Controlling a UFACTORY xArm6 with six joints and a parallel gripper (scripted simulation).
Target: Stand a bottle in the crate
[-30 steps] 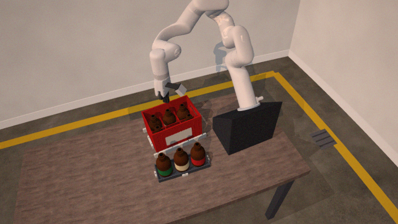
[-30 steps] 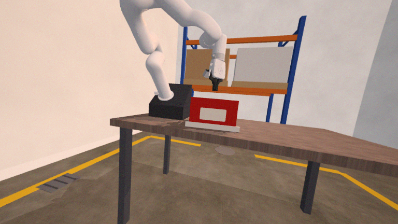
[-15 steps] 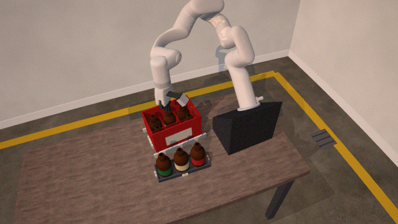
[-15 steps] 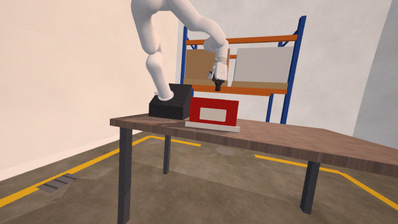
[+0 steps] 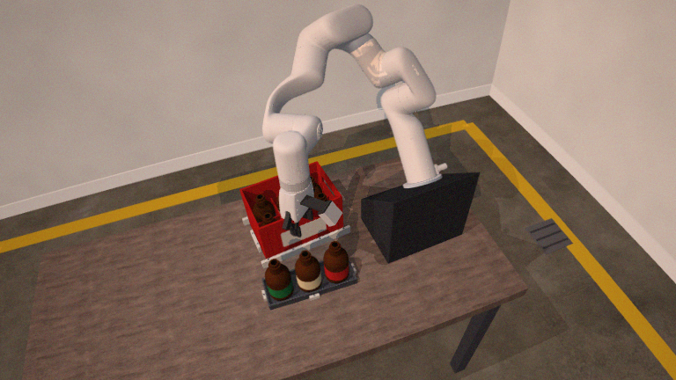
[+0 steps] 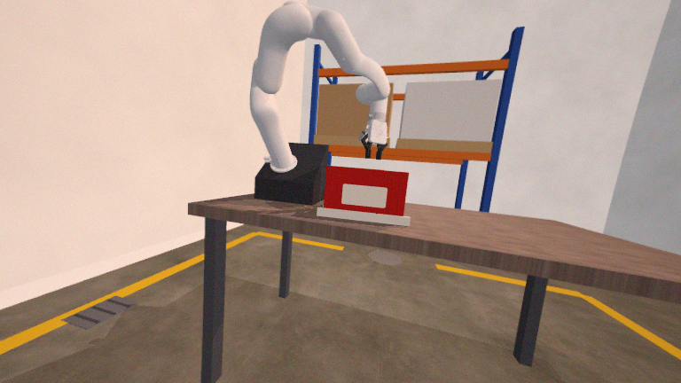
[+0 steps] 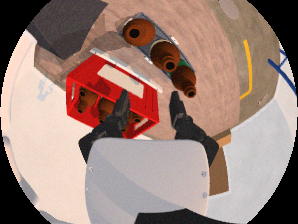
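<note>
Fingers (image 5: pixel 292 226) (image 6: pixel 373 151) point downward, spread apart and empty, above the red crate (image 5: pixel 270 241) (image 6: pixel 332 190) (image 7: pixel 111 89).

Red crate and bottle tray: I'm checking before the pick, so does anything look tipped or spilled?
Nothing stands out: the crate sits level, and the three bottles on the tray stand upright. The arm partly hides the crate's inside.

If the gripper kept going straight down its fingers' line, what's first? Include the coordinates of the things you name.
Probably the cream-banded bottle (image 5: pixel 308 271) (image 7: pixel 163 50) on the tray (image 5: pixel 298 294). The open gripper (image 5: pixel 291 230) (image 6: pixel 373 158) (image 7: pixel 149 97) points down near the crate's (image 5: pixel 267 238) (image 6: pixel 397 195) (image 7: pixel 75 82) tray-side wall, which it might clip instead; depth is unclear.
</note>
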